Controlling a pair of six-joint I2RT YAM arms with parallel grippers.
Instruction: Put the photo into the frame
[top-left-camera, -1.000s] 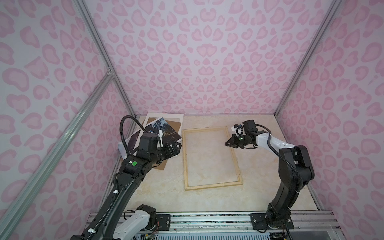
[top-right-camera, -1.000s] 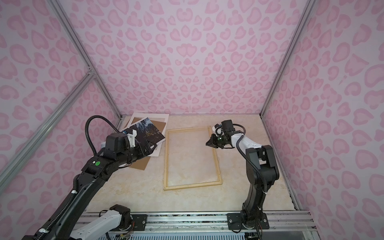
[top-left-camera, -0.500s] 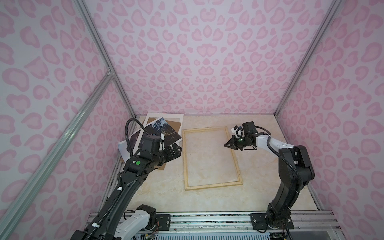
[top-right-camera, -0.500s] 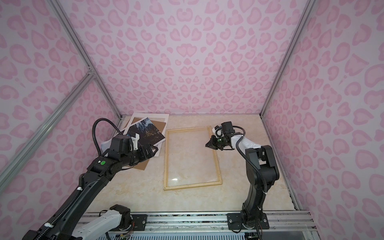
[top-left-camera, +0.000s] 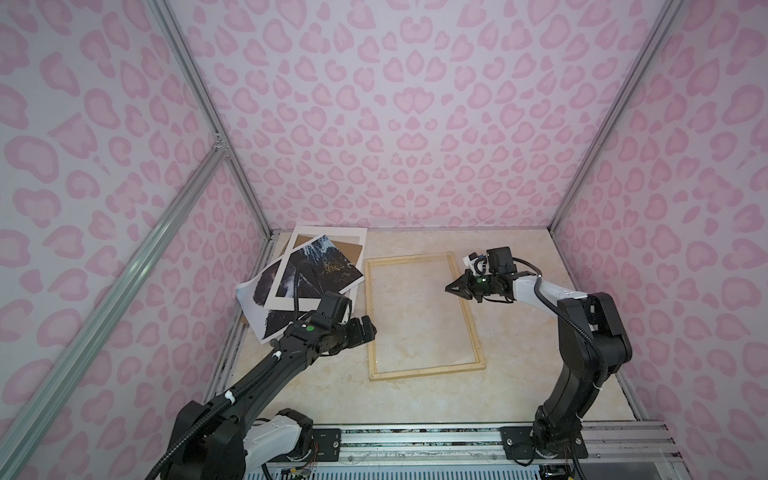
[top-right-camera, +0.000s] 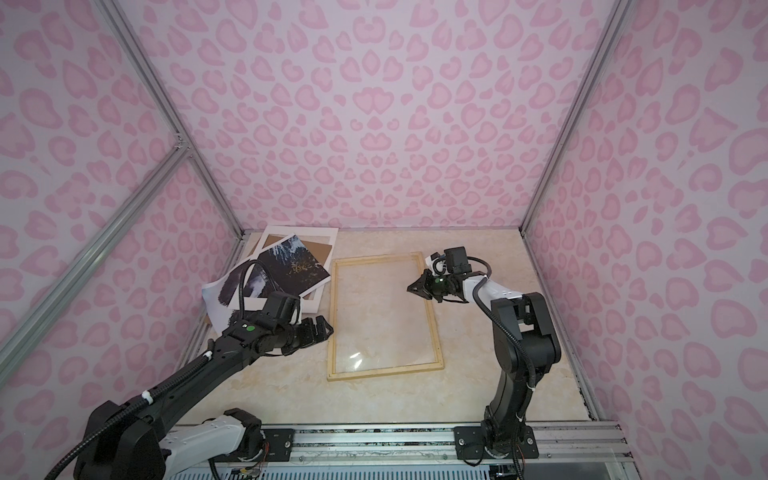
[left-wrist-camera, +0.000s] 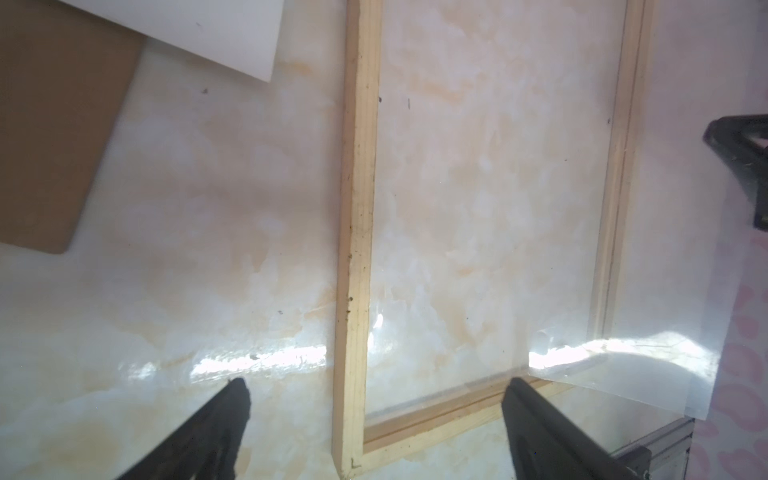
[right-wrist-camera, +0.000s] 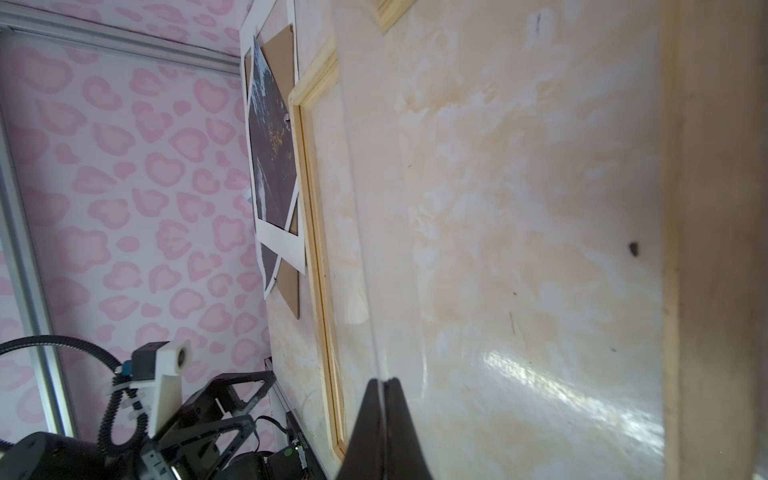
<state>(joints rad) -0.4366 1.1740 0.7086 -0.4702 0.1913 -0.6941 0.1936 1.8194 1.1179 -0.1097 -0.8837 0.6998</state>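
Pink-spotted walls box in a pale marbled tabletop (top-left-camera: 519, 374). Just changed: left end effector (top-left-camera: 369, 328) has come off the photo stack and dropped back toward 6 o'clock. It now hangs at approx. 8 o'clock of the frame (top-left-camera: 428, 370), beside the left rail, jaws wide, nothing in them. Right end effector (top-left-camera: 451, 287) hasn't budged: 3 o'clock of the frame, pinched tight, apparently on the edge of the clear pane (left-wrist-camera: 665, 374), which sits tipped up past the right rail. My read: pane held open, photo not yet fetched, so insertion is all still to do. Photo (top-left-camera: 320, 270) lies at 10 o'clock of the frame, mixed in w/ the white mat board (top-left-camera: 332, 230) & brown backing (top-left-camera: 353, 249). Dark forest print, white water, white margin, skewed. One corner is near the left rail, and the part toward 9 o'clock curls up vs. the wall.
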